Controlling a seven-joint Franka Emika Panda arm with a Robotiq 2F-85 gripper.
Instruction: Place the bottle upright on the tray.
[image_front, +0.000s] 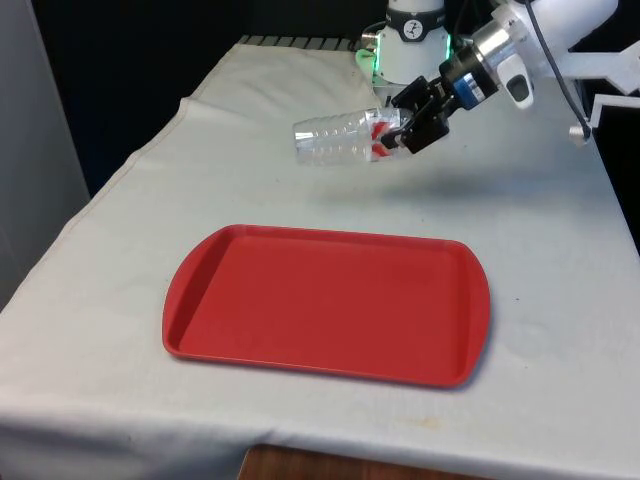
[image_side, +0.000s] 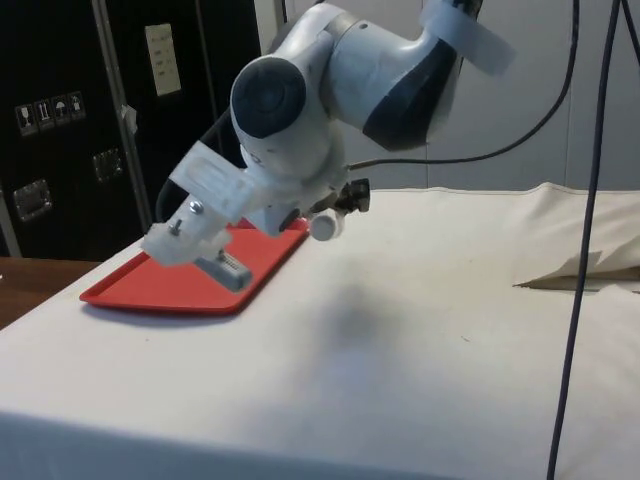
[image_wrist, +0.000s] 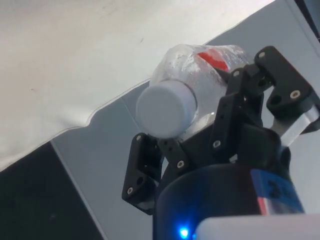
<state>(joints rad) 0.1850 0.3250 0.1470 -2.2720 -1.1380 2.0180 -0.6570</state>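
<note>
Front view: your clear, ribbed plastic bottle with a red label and a white cap (image_front: 340, 138) hangs lying on its side in the air above the white tablecloth (image_front: 560, 250), beyond the far edge of the flat red plastic tray (image_front: 325, 303) and well apart from it. The bottle's base points towards the front view's left; its neck end sits inside the black two-finger gripper (image_front: 412, 128), which is clamped around the bottle near the label. The white arm (image_front: 545, 35) reaches in from the front view's right, angled down to the bottle.

In the wrist view you look straight at the white cap (image_wrist: 166, 109), with the crinkled clear body and a patch of red label behind it, and one black finger (image_wrist: 250, 95) pressed against each side of the bottle's shoulder.

From the side view, the arm's bulky white joints (image_side: 300, 110) stand in front of the gripper, so you see little of the grasp there; the white cap (image_side: 325, 226) peeks out just beside the arm, and the tray (image_side: 190, 285) lies flat on the cloth behind it. Nothing stands on the tray, and no object lies between it and the bottle.
</note>
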